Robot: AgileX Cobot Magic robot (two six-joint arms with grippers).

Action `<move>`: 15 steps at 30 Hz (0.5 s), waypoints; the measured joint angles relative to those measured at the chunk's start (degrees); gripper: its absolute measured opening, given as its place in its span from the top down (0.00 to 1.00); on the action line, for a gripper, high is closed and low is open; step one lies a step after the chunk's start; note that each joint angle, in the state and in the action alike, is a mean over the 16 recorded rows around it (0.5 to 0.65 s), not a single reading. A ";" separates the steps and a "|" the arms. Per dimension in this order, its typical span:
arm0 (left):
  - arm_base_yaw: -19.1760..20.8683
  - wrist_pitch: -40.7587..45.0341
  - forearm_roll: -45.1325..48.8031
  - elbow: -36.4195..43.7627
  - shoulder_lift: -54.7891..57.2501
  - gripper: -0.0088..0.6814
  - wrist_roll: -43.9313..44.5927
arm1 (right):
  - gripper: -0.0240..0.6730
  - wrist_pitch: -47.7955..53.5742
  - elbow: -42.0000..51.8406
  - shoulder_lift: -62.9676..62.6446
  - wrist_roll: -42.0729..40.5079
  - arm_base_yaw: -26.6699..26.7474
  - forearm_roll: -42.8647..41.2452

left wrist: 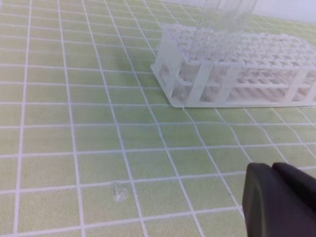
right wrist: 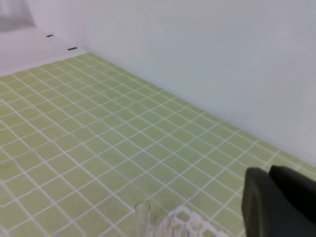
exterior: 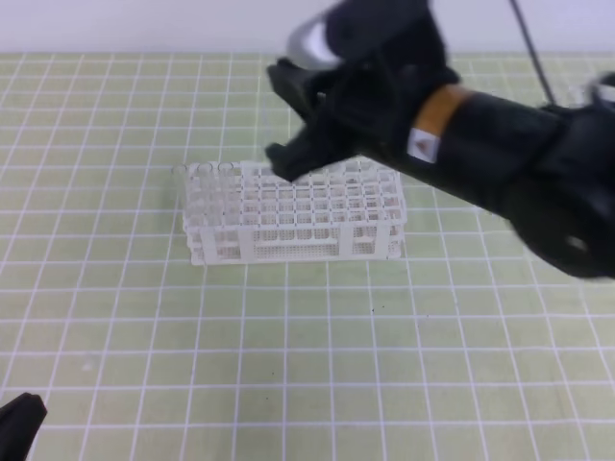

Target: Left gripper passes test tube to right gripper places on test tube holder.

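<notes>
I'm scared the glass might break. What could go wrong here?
1. The right gripper hangs high over the test tube holder. Going lower, its fingers might bump the holder or shove it sideways.
2. Clear tubes stand at the holder's left end and are nearly see-through, so a sideways move could knock them.
3. The holder's holes are small, so a tube could easily miss its hole.

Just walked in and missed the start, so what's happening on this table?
The right gripper hangs high above the white test tube holder on the green grid mat. Clear test tubes stand at the holder's left end. Its fingers hold no tube. The left gripper sits at the near left corner, away from the holder.
</notes>
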 joint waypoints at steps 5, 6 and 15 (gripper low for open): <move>0.00 0.00 0.00 0.00 -0.02 0.99 0.00 | 0.97 0.85 8.90 -9.88 0.95 -0.01 0.83; 0.00 0.01 0.00 0.00 -0.02 0.99 0.00 | 0.97 0.82 10.76 -11.73 1.15 -0.01 1.05; 0.00 0.01 0.02 0.07 -0.02 0.99 0.00 | 0.97 0.30 24.43 -23.30 2.11 -0.42 2.52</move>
